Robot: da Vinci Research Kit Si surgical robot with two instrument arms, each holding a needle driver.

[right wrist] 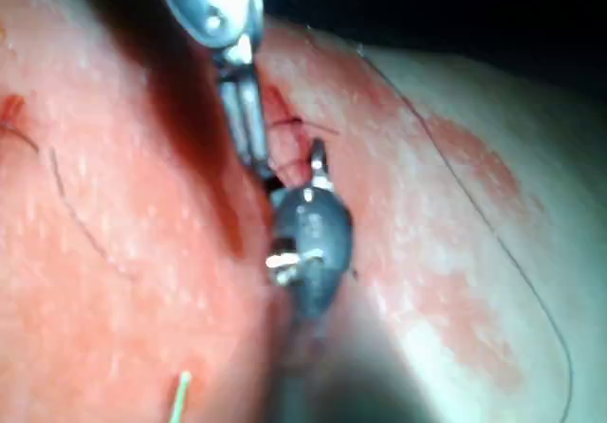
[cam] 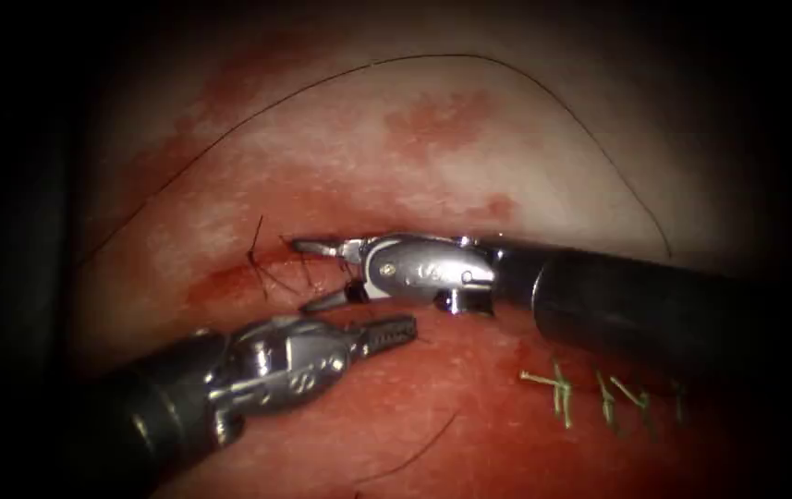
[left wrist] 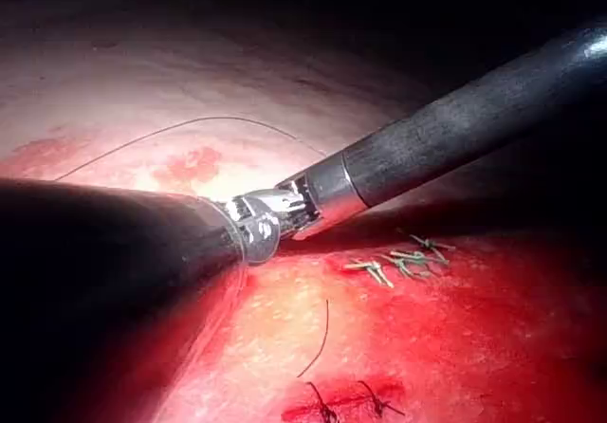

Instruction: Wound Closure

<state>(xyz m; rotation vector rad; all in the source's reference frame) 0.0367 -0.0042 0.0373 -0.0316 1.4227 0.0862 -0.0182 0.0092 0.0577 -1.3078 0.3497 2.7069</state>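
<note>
A: Tissue [cam: 432, 139] looks soft and wet, with the cut [cam: 275, 268] at centre; I'd grip only its edge.

B: Tools?

A: Right tool [cam: 314, 273] spreads wide over the cut; left tool [cam: 396, 333] sits closed on a bit of dark thread. Thread [cam: 469, 60], thin and limp, arcs above.

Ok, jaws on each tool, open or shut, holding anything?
Left tool: shut, holding a bit of dark thread.
Right tool: open over the cut, holding nothing.
</note>
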